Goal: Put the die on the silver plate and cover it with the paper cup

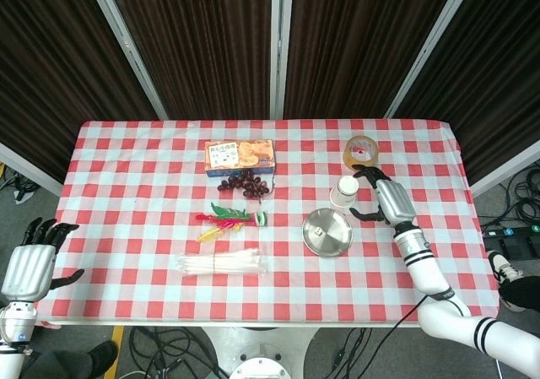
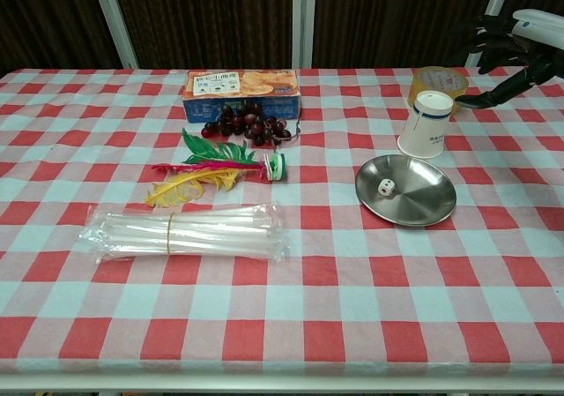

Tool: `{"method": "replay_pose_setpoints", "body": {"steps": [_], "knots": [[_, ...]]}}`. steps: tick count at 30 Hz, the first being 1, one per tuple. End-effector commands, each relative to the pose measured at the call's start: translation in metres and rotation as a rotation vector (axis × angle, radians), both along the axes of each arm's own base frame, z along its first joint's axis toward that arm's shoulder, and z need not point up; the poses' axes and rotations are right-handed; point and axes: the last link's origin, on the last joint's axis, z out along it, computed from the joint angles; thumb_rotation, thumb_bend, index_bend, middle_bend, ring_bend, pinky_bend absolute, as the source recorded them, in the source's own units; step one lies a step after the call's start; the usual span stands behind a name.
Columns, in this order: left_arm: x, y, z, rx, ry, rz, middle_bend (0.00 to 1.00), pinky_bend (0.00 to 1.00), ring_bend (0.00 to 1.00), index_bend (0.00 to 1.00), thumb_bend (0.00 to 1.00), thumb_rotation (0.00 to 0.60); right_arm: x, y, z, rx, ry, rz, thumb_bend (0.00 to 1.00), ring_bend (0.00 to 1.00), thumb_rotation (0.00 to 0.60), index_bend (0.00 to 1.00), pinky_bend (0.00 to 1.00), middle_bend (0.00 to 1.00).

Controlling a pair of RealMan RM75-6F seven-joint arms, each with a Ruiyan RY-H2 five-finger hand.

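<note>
Looking down from the head view, the small white die (image 1: 321, 224) lies on the round silver plate (image 1: 331, 235) on the red-and-white checked worktop (image 1: 126, 210). The white paper cup (image 1: 344, 191) stands mouth-down just beyond the plate, uncovered die beside it. The right hand (image 1: 378, 195) hovers to the right of the cup, fingers spread, grasping nothing. The left hand (image 1: 30, 258) hangs off the worktop's near-left edge, fingers apart and released.

From the chest view, the die (image 2: 385, 187) sits on the plate's (image 2: 423, 204) left part, the cup (image 2: 426, 123) behind it. The right hand (image 2: 515, 50) is raised at the upper right, fingers splayed.
</note>
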Motion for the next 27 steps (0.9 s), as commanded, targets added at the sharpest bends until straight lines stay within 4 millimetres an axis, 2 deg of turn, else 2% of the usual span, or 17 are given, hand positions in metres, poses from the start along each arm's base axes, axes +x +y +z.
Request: {"method": "replay_pose_setpoints", "body": {"steps": [1, 7, 14, 21, 24, 26, 27], "knots": [[0.000, -0.002, 0.001, 0.001, 0.002, 0.006, 0.22, 0.08, 0.12, 0.23, 0.03, 0.600, -0.023, -0.027, -0.004, 0.023, -0.090, -0.122, 0.11, 0.06, 0.600, 0.15, 0.16, 0.19], [0.000, -0.005, 0.003, 0.004, 0.009, 0.016, 0.22, 0.08, 0.12, 0.23, 0.03, 0.600, -0.029, -0.044, -0.027, 0.071, -0.098, -0.161, 0.10, 0.05, 0.600, 0.15, 0.14, 0.18], [0.001, -0.004, 0.004, 0.004, 0.014, 0.017, 0.22, 0.08, 0.12, 0.23, 0.03, 0.600, -0.023, -0.056, -0.047, 0.113, -0.101, -0.161, 0.10, 0.05, 0.600, 0.15, 0.14, 0.19], [0.001, -0.004, 0.005, 0.005, 0.015, 0.023, 0.22, 0.08, 0.12, 0.23, 0.03, 0.600, -0.018, -0.062, -0.064, 0.152, -0.087, -0.161, 0.17, 0.05, 0.600, 0.21, 0.14, 0.20], [0.000, -0.004, 0.005, 0.005, 0.013, 0.027, 0.22, 0.08, 0.12, 0.23, 0.03, 0.600, -0.016, -0.064, -0.067, 0.141, -0.086, -0.157, 0.25, 0.06, 0.600, 0.33, 0.14, 0.22], [-0.001, -0.005, 0.004, 0.003, 0.013, 0.029, 0.22, 0.08, 0.12, 0.23, 0.03, 0.600, -0.016, -0.064, -0.068, 0.129, -0.090, -0.153, 0.30, 0.06, 0.600, 0.48, 0.14, 0.26], [-0.001, -0.005, 0.005, 0.004, 0.013, 0.030, 0.22, 0.08, 0.12, 0.23, 0.03, 0.600, -0.015, -0.064, -0.067, 0.123, -0.093, -0.149, 0.32, 0.06, 0.600, 0.51, 0.14, 0.27]]}}
